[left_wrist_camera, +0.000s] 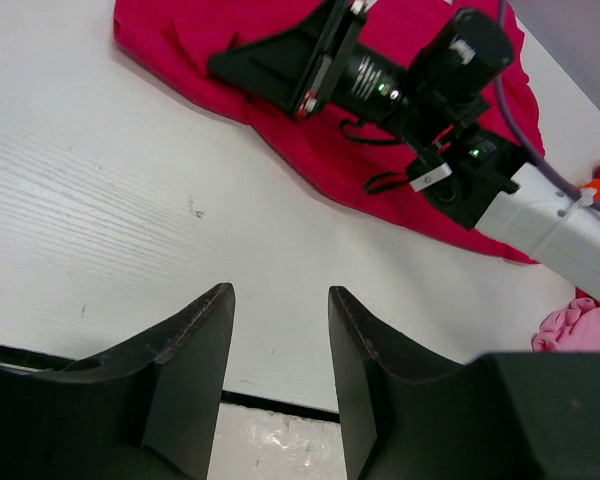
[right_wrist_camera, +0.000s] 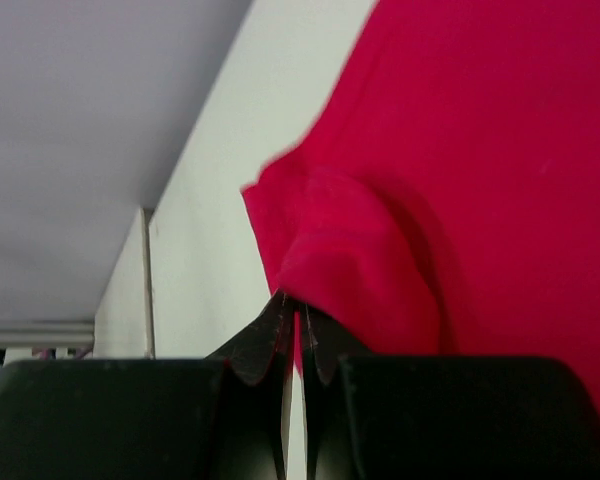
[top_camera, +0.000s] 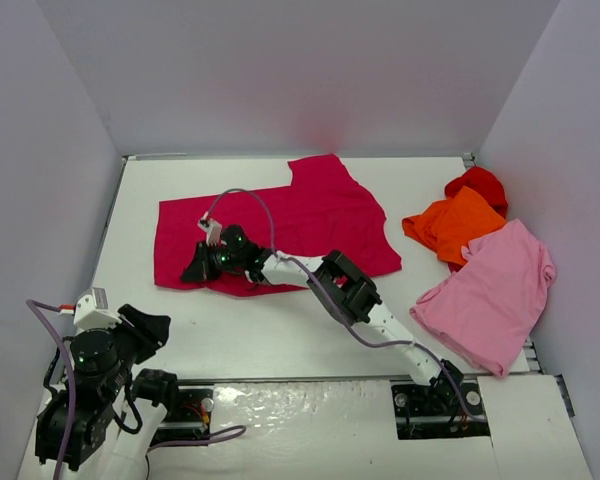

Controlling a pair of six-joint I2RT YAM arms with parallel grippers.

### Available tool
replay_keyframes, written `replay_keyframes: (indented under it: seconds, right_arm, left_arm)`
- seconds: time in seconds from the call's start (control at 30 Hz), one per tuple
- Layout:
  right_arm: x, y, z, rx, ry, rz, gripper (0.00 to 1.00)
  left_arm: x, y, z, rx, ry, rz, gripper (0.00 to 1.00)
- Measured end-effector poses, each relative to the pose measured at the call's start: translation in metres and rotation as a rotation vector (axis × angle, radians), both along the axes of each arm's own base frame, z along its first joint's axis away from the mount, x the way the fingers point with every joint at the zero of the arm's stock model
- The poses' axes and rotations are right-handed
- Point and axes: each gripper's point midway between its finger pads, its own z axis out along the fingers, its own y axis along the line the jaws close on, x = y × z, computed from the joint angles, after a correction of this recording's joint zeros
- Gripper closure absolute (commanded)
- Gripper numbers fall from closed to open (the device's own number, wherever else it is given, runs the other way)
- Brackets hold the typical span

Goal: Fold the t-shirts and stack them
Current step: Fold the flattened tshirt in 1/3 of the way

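Shut fingers (left_wrist_camera: 190, 380) before crimson t-shirt (left_wrist_camera: 165, 45), perhaps pinched

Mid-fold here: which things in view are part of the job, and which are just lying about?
Job: crimson shirt, pinched by the shut right pincer; pink shirt; orange shirt; red shirt.
Not the job: table; cable on the right arm. The left pincer is open, holding nothing.
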Motion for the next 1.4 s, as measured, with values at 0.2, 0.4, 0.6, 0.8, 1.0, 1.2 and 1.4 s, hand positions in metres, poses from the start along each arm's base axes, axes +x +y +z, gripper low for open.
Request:
replay_keyframes:
  seconds: [0.2, 0.4, 0.6, 0.8, 1.0, 1.2, 1.4]
  right_arm:
    - [-0.076, -0.002, -0.021, -0.052, 0.032, 0.107, 1.00]
    - [-0.139, 0.003, -0.023, -0.030, 0.061, 0.201, 1.00]
    - [-0.147, 0.000, -0.023, -0.013, 0.056, 0.214, 1.00]
    - [-0.150, -0.014, -0.031, -0.103, -0.032, 0.208, 1.00]
    - [-0.144, -0.028, -0.025, -0.217, -0.196, 0.167, 1.00]
    - [-0.150, -0.031, -0.017, -0.297, -0.356, 0.159, 1.00]
    - [-0.176, -0.033, -0.031, -0.375, -0.457, 0.200, 0.68]
  left_arm:
    - [0.003, -0.001, -0.001, 0.000, 0.007, -0.002, 0.61]
    - [0.006, -0.002, -0.003, -0.001, 0.017, -0.004, 0.61]
    - [0.007, -0.002, -0.002, -0.001, 0.011, -0.003, 0.61]
    - [0.007, -0.002, -0.002, -0.001, 0.011, -0.003, 0.61]
    - [0.007, -0.001, -0.002, 0.002, 0.010, 0.003, 0.61]
    - [0.007, 0.002, 0.003, 0.008, -0.004, 0.015, 0.61]
    - [0.016, 0.001, 0.016, 0.033, 0.038, 0.006, 0.67]
